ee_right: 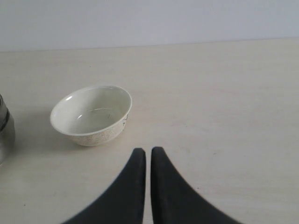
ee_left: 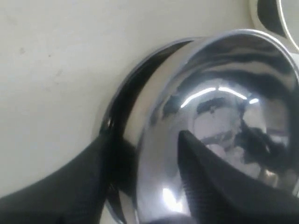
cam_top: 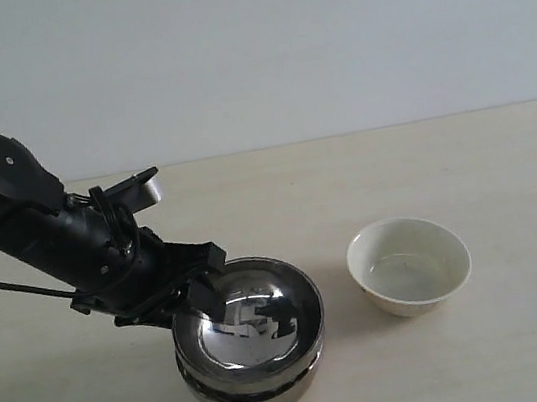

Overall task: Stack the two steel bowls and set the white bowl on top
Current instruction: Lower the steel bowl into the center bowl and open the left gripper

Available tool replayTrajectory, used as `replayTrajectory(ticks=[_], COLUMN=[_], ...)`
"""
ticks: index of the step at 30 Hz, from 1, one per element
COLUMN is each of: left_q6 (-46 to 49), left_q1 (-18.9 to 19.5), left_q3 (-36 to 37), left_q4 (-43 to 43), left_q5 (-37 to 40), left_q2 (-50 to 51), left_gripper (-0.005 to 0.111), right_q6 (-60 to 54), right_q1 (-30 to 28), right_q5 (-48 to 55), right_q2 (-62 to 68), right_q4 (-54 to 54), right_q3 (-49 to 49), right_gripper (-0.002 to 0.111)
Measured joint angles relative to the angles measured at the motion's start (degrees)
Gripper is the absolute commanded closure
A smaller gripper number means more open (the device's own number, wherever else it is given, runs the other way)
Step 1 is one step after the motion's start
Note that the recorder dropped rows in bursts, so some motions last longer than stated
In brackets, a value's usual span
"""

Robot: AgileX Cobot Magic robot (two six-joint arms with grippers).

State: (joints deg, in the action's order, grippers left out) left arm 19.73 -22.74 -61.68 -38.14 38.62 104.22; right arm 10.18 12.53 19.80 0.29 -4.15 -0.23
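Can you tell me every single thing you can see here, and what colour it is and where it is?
steel bowls: 2, shiny silver, one sitting inside the other, near the front of the table
white bowl: 1, creamy white, empty, standing alone to the right of the stack, not touching it
table: 1, pale cream, under everything
wall: 1, pale grey, behind the table
left arm: 1, black, reaching in from the left
left gripper: 1, black, one finger inside the top bowl's rim and one outside
right gripper: 1, black, fingers nearly together, holding nothing, near the white bowl
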Motion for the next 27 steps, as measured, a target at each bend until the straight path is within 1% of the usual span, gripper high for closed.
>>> replayTrajectory(ticks=[9,19,22,27], left_q6=[-0.1,-0.1,-0.1,-0.1], left_q1=[0.0,0.0,0.0,0.0], left_q3=[-0.1,-0.1,-0.1,-0.1], left_q4=[0.2,0.7,0.7,0.9], left_q5=[1.3,1.3,1.3,1.3], left_q2=[-1.2,-7.2,-7.5,-6.1], left_gripper=[0.058,0.058,0.065,0.088], right_q6=[0.0,0.0,0.0,0.0], right_q1=[0.0,0.0,0.0,0.0], right_q5=[0.0,0.0,0.0,0.0], right_q2=[0.0,0.0,0.0,0.0], right_q4=[0.0,0.0,0.0,0.0], right_q3=[0.0,0.0,0.0,0.0], right_gripper=[0.108,0.108,0.108,0.108])
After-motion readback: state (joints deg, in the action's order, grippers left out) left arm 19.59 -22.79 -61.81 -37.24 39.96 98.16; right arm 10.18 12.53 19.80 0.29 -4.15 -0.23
